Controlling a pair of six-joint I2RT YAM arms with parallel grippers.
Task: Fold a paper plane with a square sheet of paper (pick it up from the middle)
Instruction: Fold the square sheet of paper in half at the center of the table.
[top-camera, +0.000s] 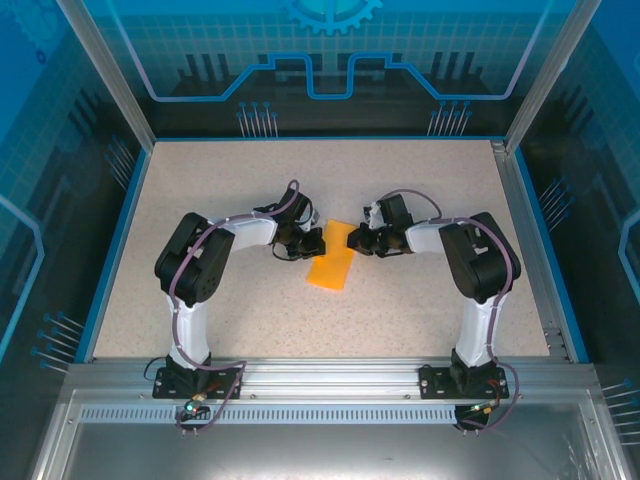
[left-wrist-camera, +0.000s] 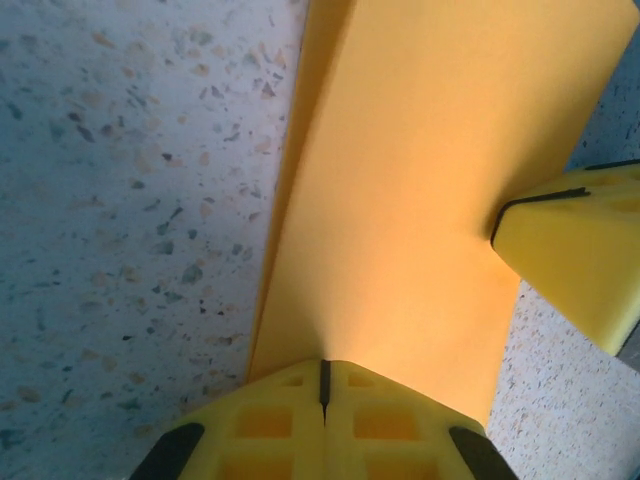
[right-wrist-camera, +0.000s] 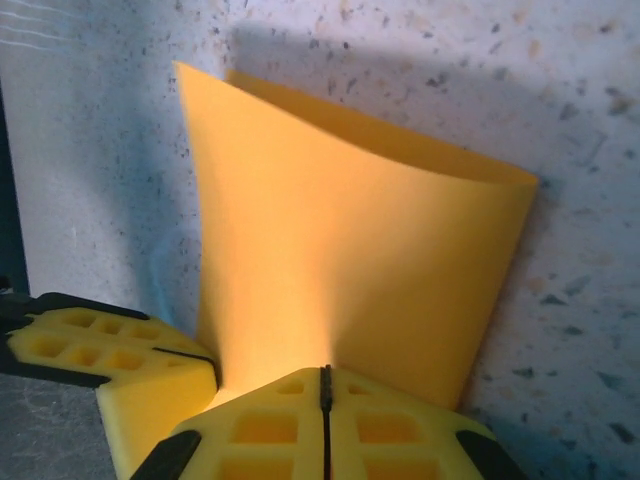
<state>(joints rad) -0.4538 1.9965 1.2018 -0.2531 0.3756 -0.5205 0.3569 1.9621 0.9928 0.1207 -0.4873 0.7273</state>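
While left claw (left-wrist-camera: 323, 378) and right claw (right-wrist-camera: 325, 382) pinch it — the paper (top-camera: 333, 264) lies folded.

I see a robotics lab cell here: a speckled tabletop (top-camera: 230, 170) boxed in by aluminium frame posts (top-camera: 108, 75) and blue circuit-patterned wall panels (top-camera: 330, 60).

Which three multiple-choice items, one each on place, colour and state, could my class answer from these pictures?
1. Where is the paper? A between the left gripper and right gripper; B far left corner; C on an arm's base.
2. Its colour? A blue; B orange; C green.
3. The left gripper is: A wide open; B shut, empty; C shut on the paper.
Answers: 1 A, it lies between both fingertips; 2 B, orange in every view; 3 C, its jaws meet on the paper's edge.
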